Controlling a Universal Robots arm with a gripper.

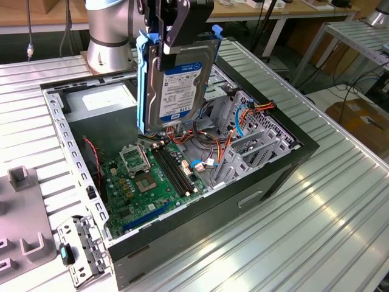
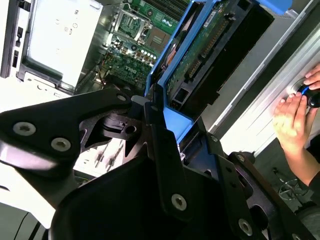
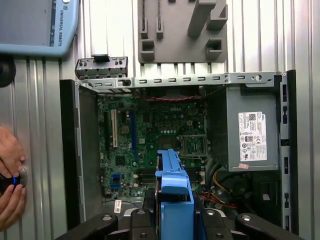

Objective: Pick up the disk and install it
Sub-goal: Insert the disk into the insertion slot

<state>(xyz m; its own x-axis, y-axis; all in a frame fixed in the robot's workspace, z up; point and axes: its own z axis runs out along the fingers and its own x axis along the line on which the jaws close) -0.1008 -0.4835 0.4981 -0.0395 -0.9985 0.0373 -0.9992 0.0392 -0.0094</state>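
Observation:
The disk (image 1: 179, 85), a grey hard drive in blue carrier rails, hangs upright above the open computer case (image 1: 58, 121). My gripper (image 1: 167, 33) is shut on its upper end. Its lower edge hovers over the motherboard (image 1: 146, 176), near the cables and beside the metal drive cage (image 1: 243, 152). In the second wrist view the disk (image 2: 210, 55) extends away from my gripper (image 2: 167, 125), showing its circuit-board side. In the first wrist view the blue rail of the disk (image 3: 174, 190) stands edge-on over the case interior, between my gripper's black links (image 3: 172, 222).
A person's hands (image 2: 295, 120) rest on the ribbed table beside the case, also seen in the first wrist view (image 3: 10, 175). A grey fixture block (image 3: 182, 30) and a loose metal bracket (image 3: 102, 67) lie beside the case. The power supply (image 3: 250, 132) fills one corner.

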